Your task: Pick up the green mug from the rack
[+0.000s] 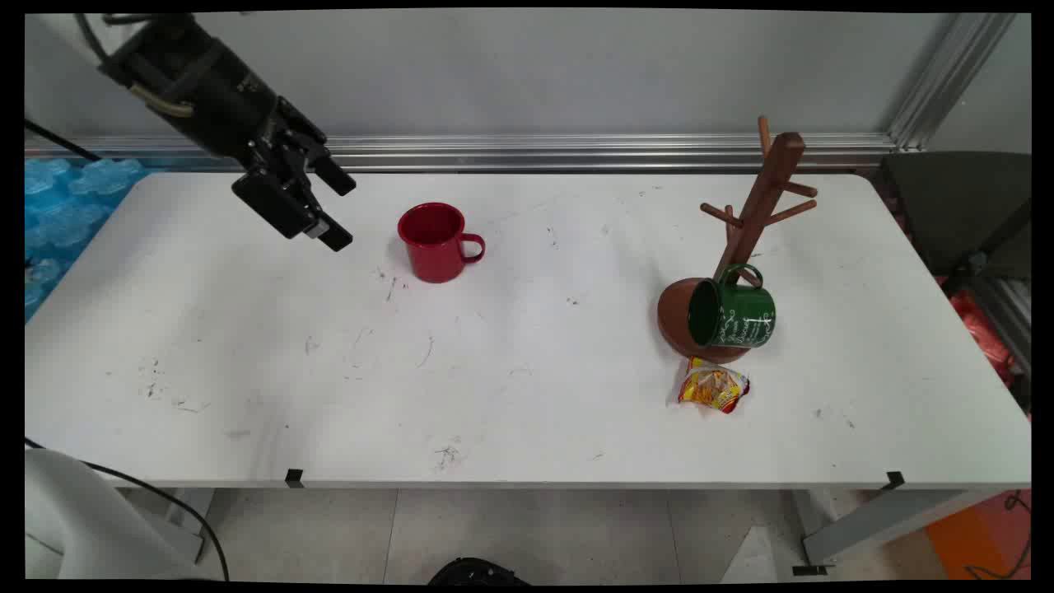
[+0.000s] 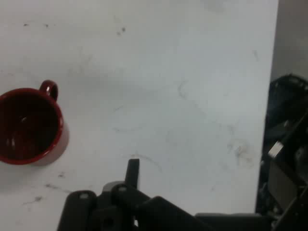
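Tool (image 1: 336, 210) w/ fingers apart, holding nothing, above counter (image 1: 510, 395) just left of upright red mug (image 1: 436, 241); green mug (image 1: 733, 313) hangs on wooden rack (image 1: 753, 231) far right.

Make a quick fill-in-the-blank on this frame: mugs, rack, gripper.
1. The gripper hangs above the table, nearest the ____ mug.
2. The green mug hangs by its handle on the wooden ____.
3. The snack packet lies on the table just in front of the rack's ____.
4. The red mug stands upright, and the gripper holds ____.

Missing words: red; rack; base; nothing
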You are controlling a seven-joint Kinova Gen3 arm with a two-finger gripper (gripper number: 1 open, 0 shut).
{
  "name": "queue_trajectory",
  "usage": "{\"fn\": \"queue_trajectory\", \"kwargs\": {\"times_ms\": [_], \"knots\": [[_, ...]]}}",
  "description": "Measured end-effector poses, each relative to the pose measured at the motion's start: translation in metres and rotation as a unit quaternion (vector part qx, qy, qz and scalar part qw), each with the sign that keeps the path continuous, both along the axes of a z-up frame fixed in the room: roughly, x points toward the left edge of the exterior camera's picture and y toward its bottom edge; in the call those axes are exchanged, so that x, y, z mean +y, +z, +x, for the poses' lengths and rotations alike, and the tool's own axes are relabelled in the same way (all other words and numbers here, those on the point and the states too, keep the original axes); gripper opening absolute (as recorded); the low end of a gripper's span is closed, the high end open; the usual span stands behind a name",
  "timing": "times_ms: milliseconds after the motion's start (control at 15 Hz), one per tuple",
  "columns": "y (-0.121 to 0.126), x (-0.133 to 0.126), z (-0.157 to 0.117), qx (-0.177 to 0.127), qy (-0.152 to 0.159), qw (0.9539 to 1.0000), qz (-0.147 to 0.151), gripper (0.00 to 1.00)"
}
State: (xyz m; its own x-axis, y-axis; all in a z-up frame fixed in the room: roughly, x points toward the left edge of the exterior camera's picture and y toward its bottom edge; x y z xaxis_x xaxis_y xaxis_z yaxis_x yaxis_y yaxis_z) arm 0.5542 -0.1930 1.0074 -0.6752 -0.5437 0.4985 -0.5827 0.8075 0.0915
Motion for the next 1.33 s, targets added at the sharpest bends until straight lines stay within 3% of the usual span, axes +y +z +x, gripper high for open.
{"fn": "queue_trajectory", "kwargs": {"times_ms": [267,533,933,1333], "knots": [[0.0,0.01,-0.012,0.043,0.024,0.9988,0.001,1.0],[-0.006,0.007,-0.049,0.089,0.037,0.9954,-0.005,1.0],[-0.03,-0.025,-0.11,0.132,0.059,0.9895,-0.009,1.0],[-0.065,-0.059,-0.167,0.162,0.073,0.9841,0.009,1.0]]}}
